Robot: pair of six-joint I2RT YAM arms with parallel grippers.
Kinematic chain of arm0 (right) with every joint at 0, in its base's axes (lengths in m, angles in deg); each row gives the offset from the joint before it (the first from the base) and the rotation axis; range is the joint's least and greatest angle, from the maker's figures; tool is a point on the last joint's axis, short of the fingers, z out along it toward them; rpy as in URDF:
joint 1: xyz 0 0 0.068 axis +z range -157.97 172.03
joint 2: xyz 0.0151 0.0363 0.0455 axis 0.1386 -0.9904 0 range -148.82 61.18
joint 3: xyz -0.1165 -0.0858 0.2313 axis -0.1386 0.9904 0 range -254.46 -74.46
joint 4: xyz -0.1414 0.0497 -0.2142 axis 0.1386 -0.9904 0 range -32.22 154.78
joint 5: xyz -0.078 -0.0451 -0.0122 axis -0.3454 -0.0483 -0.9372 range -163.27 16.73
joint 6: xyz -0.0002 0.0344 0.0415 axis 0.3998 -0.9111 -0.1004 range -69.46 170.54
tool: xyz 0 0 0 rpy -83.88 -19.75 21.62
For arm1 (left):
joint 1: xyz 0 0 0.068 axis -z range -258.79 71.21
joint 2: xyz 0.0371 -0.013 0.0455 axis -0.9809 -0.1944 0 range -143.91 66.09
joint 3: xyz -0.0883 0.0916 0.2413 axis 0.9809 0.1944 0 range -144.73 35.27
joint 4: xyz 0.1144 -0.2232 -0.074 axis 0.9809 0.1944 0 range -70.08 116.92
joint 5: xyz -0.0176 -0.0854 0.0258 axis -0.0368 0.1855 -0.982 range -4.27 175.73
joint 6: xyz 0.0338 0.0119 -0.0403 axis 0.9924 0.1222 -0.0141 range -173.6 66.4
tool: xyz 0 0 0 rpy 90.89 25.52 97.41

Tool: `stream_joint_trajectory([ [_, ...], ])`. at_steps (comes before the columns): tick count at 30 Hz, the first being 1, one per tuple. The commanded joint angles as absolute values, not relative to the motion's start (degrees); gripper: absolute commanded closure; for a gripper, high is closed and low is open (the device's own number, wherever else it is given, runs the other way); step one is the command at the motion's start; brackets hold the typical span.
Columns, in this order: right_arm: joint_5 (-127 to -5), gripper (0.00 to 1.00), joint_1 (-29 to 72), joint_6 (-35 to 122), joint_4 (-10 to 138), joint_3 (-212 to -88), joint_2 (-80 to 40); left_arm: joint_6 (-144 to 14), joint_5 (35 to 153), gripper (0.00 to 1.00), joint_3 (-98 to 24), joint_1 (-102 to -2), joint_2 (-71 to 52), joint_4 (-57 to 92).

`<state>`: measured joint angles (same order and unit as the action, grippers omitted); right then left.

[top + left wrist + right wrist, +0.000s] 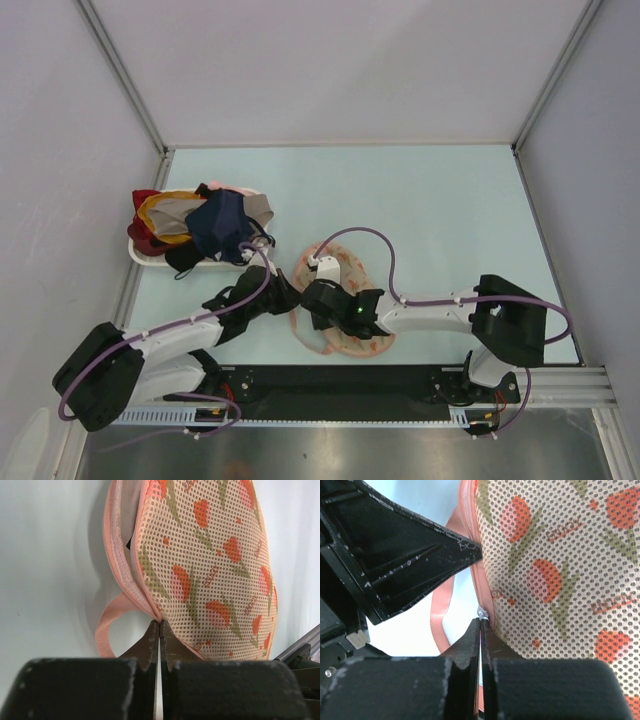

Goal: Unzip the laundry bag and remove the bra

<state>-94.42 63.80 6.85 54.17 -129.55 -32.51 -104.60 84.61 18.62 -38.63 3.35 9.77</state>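
Observation:
The laundry bag (348, 263), a beige-pink mesh pouch with red-orange motifs, lies on the table between the two arms. It fills the left wrist view (210, 565) and the right wrist view (560, 570). My left gripper (291, 298) is shut on the bag's pink rim (159, 624), beside the pink hanging loop (107, 622). My right gripper (313, 301) is shut on the small silver zip pull (482, 612) at the same left edge (480, 621). The left gripper's black fingers (420, 555) show close by in the right wrist view. The bra is hidden.
A white tray (140, 256) at the back left holds a heap of navy, red and yellow garments (205, 225). A black rail (400, 385) runs along the near table edge. Grey walls enclose the left, right and far sides.

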Motion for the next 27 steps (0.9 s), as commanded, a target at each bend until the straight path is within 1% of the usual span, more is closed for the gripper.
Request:
stream_joint_trajectory([
  [1,-95.5,1.00,64.4,5.0,53.3,-128.5,-28.7,-103.1,81.2,1.00,15.7,-38.9,2.5,9.5],
  [19,-98.9,1.00,65.7,-0.9,45.5,-122.9,-19.9,-100.1,80.5,1.00,14.0,-42.2,1.4,10.7],
  [27,-99.4,1.00,66.7,-3.3,42.6,-121.4,-17.4,-98.1,80.4,1.00,12.1,-43.6,-1.1,10.7],
])
